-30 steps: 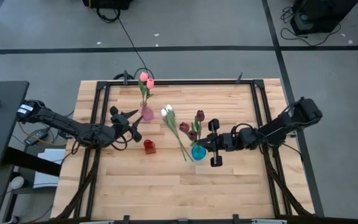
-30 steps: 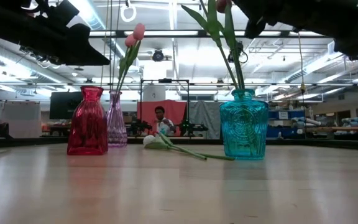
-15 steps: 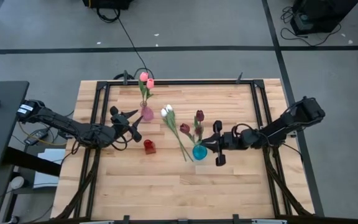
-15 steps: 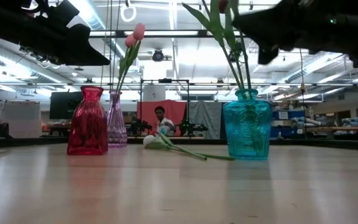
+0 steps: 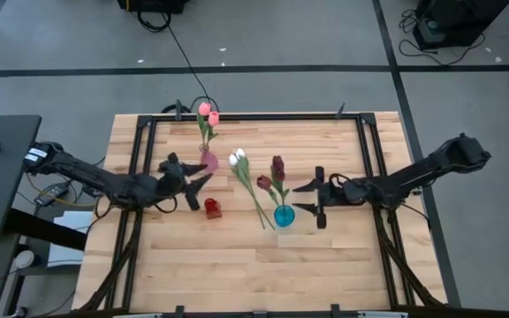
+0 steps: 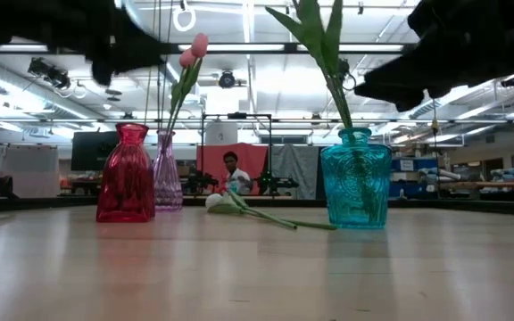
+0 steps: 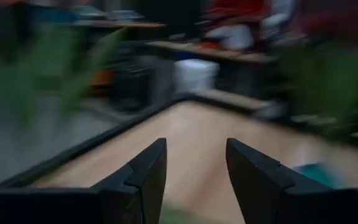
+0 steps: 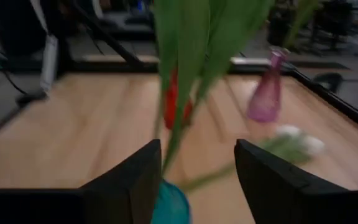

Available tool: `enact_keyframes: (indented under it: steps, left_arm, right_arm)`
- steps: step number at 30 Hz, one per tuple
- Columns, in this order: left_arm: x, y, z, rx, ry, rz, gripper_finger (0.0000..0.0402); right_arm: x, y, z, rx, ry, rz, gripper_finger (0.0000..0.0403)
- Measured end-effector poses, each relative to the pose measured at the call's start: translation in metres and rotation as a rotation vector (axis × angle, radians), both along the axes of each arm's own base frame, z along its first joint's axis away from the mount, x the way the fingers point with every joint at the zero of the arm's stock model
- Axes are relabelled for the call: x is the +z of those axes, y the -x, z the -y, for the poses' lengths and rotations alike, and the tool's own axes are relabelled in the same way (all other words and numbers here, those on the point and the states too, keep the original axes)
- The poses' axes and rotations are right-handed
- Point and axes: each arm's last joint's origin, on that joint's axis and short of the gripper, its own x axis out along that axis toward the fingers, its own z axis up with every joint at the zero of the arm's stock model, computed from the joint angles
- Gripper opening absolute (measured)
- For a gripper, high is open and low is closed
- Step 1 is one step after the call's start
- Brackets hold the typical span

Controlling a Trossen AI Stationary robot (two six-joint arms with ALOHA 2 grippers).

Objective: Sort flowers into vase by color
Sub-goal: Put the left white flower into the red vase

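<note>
— Where do the flowers sit relative to the teal vase (image 5: 283,215)?

— The maroon tulips (image 5: 272,173) stand in it. The white tulips (image 5: 238,158) lie flat on the table (image 5: 237,265) just beside it, their stems reaching toward its base. The pink tulips (image 5: 208,113) stand in the pink vase (image 5: 208,161), farther off, with the red vase (image 5: 211,208) near it.

— And the grippers?

— The right gripper (image 5: 318,198) hovers just beside the teal vase, fingers spread wide and holding nothing. The left gripper (image 5: 193,177) is beyond the red vase, near the pink one, fingers also apart and empty.
</note>
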Motion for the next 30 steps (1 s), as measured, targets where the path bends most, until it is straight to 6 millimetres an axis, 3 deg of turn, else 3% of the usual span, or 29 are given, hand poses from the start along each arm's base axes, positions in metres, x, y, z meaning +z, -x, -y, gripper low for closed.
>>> enact_keyframes:
  steps: [4, 8, 13, 20, 26, 30]
  left_arm:
    - [0.024, -0.015, 0.007, -0.133, 0.027, -0.006, 0.017]
    - [0.027, -0.043, 0.017, -0.15, 0.063, -0.189, 0.017]
    - [0.033, -0.086, 0.029, -0.104, 0.16, -0.251, 0.017]
    - [0.02, -0.115, 0.013, 0.125, 0.281, -0.271, 0.017]
    - [0.001, -0.146, -0.006, 0.061, 0.489, -0.327, 0.0167]
    - [-0.012, -0.161, -0.017, 0.129, 0.558, -0.419, 0.0162]
  right_arm:
    - [0.005, 0.016, 0.009, -0.063, 0.051, -0.081, 0.0221]
    - [0.015, 0.031, 0.02, -0.147, 0.102, -0.09, 0.0215]
    - [0.036, 0.043, 0.037, -0.328, 0.198, 0.023, 0.0203]
    - [0.052, 0.055, 0.059, -0.611, 0.315, 0.081, 0.0199]
    - [0.057, 0.054, 0.067, -0.49, 0.319, 0.145, 0.0198]
    - [0.05, 0.057, 0.072, -0.473, 0.306, 0.185, 0.0197]
